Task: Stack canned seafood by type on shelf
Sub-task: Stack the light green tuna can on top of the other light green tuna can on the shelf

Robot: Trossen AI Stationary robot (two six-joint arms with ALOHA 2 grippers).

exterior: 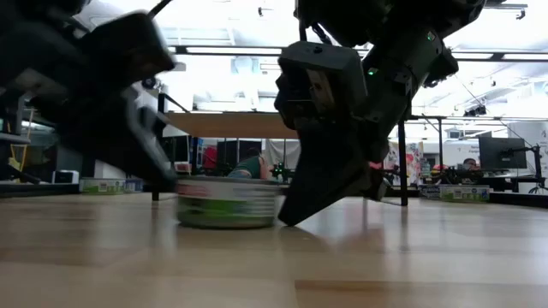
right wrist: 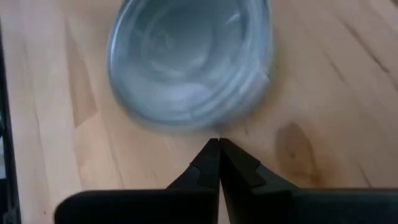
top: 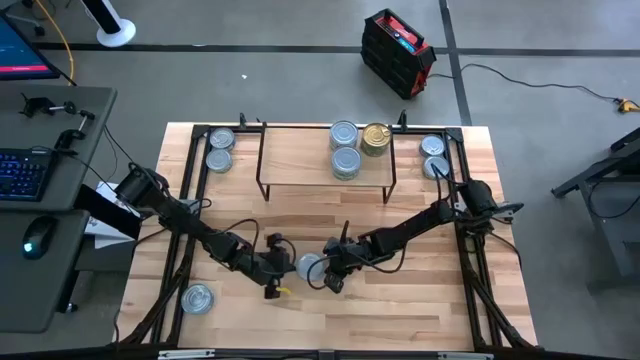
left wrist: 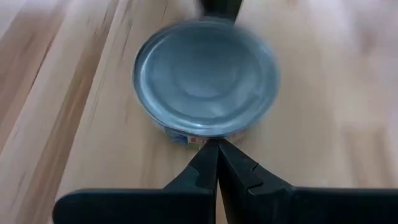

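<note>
A silver-lidded tin [top: 308, 266] sits flat on the tabletop a little nearer than the table's middle, between my two grippers. It also shows in the low view as a tin [exterior: 227, 202]. My left gripper [top: 284, 264] is shut and stands at the tin's left side. My right gripper [top: 328, 270] is shut and stands at its right side. On the shelf [top: 300, 150], at its right end, stand two silver tins [top: 344, 133] [top: 346, 161] and the gold tin [top: 376, 138]. My left gripper [left wrist: 216, 143] has its shut fingertips against the tin's side wall [left wrist: 194, 138], on the tin's left, coming low and slanting down from the table's left. The tin rests flat on the table. My right gripper [right wrist: 217, 140] slants down from the table's right. Its shut fingers [exterior: 308, 201] meet the tin's right side wall [exterior: 276, 208] close to the tabletop.
Two tins [top: 221, 138] [top: 219, 159] lie left of the shelf and two tins [top: 432, 146] [top: 436, 166] right of it. One tin [top: 198, 297] lies near the near-left corner. Black frame rails [top: 470, 260] run along the table's left and right edges.
</note>
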